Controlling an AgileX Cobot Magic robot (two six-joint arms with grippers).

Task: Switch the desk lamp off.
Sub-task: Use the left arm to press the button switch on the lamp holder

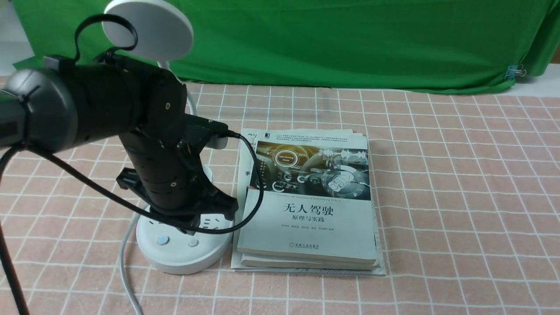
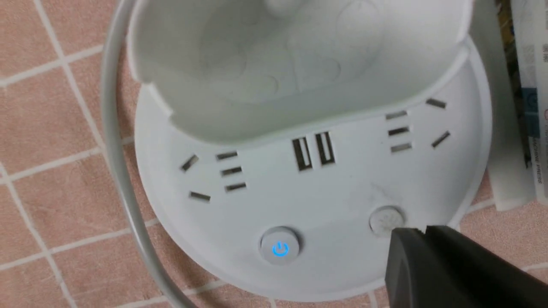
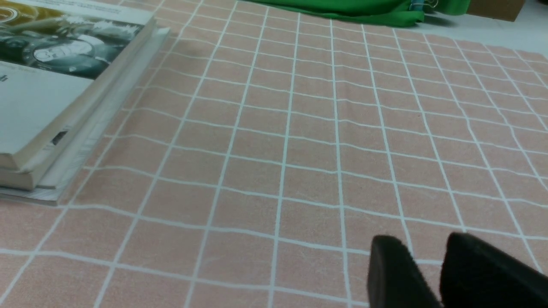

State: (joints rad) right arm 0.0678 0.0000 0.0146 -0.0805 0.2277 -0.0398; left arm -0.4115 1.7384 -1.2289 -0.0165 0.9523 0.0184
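From my front view: lamp (image 1: 148,33) at left, disc head raised, base partly behind my left arm (image 1: 162,144). Books (image 1: 306,227) just right of base. Green cloth (image 1: 350,43) behind.

From my front view, the top book (image 1: 306,223) bears the following markings. Title, large characters: "无人驾驶". Line below: "原理与实践". English line above the title: "Theories and Practices of Self-Driving Vehicle". The round dial on its cover photograph reads "Self-Driving Mode". Publisher line at the cover's lower part: "机械工业出版社", with small English print beneath. I cannot resolve the author line.

In my left wrist view, the book edge shows "MACHINE PRESS" in part. The left button (image 2: 280,245) on the lamp base (image 2: 325,265) carries a blue power symbol, lit. The right button (image 2: 386,220) carries a faint mark that I read as a sun-like sign.
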